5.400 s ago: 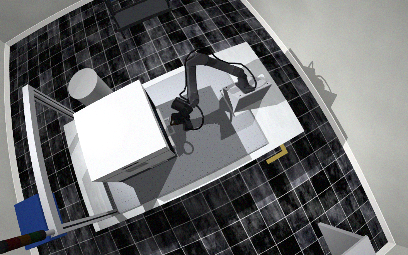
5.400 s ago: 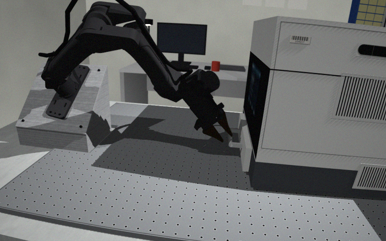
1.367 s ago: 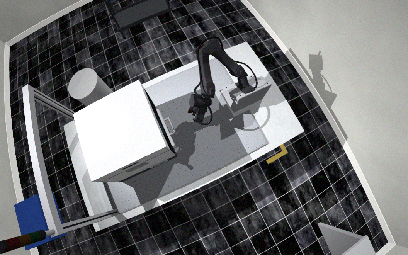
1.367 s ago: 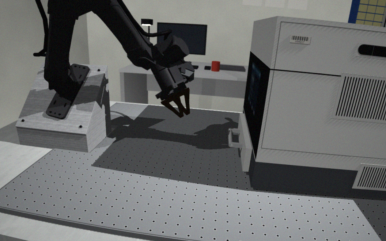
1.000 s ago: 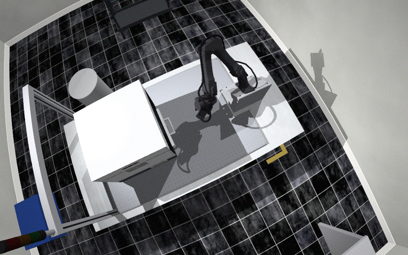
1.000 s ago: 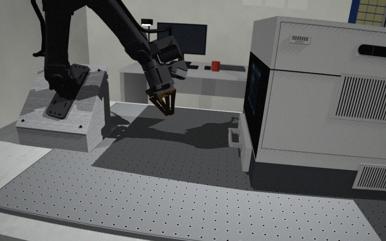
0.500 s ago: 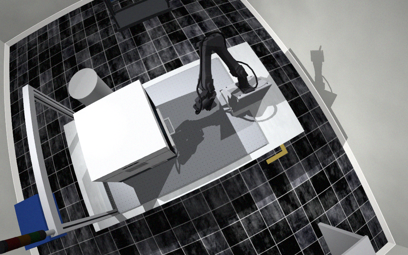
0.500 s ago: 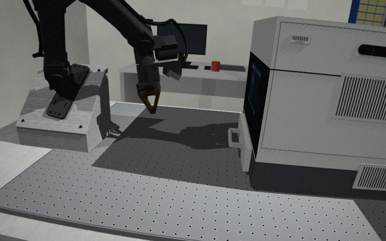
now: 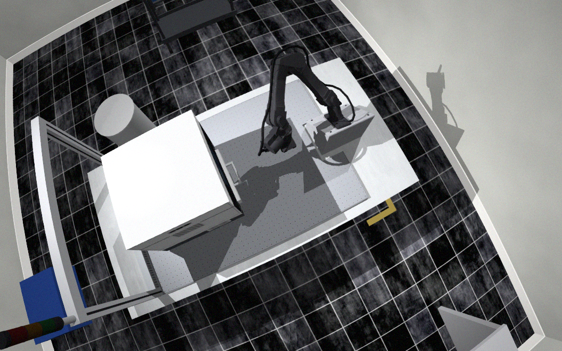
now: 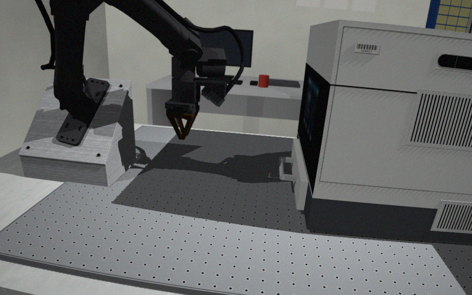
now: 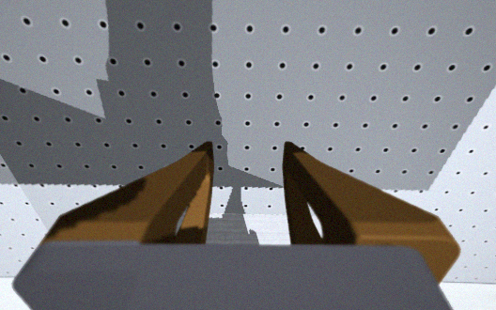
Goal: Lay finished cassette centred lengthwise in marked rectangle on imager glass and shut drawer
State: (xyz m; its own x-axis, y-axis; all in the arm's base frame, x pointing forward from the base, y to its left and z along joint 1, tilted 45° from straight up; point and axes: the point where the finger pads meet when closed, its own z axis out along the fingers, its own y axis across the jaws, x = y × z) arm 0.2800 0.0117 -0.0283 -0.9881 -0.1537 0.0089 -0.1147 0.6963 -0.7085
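The gel imager IM (image 9: 165, 183) is a big white box on the left part of the perforated table; it also shows at the right of the exterior view (image 10: 395, 117). Its drawer front with a small handle (image 10: 285, 168) sits close against the imager's dark face and looks shut; the handle also shows from above (image 9: 232, 169). I see no cassette in any view. My gripper (image 10: 182, 135) hangs above the table between the arm's pedestal and the imager, pointing down, well away from the handle. In the wrist view its brown fingers stand apart with only the perforated plate between them.
The arm's slanted metal pedestal (image 10: 76, 139) (image 9: 340, 135) stands at the table's right end in the top view. A grey cylinder (image 9: 119, 117) and a white frame (image 9: 51, 209) stand behind the imager. A yellow bracket (image 9: 381, 212) lies on the floor. A background desk carries a red cup (image 10: 263, 80).
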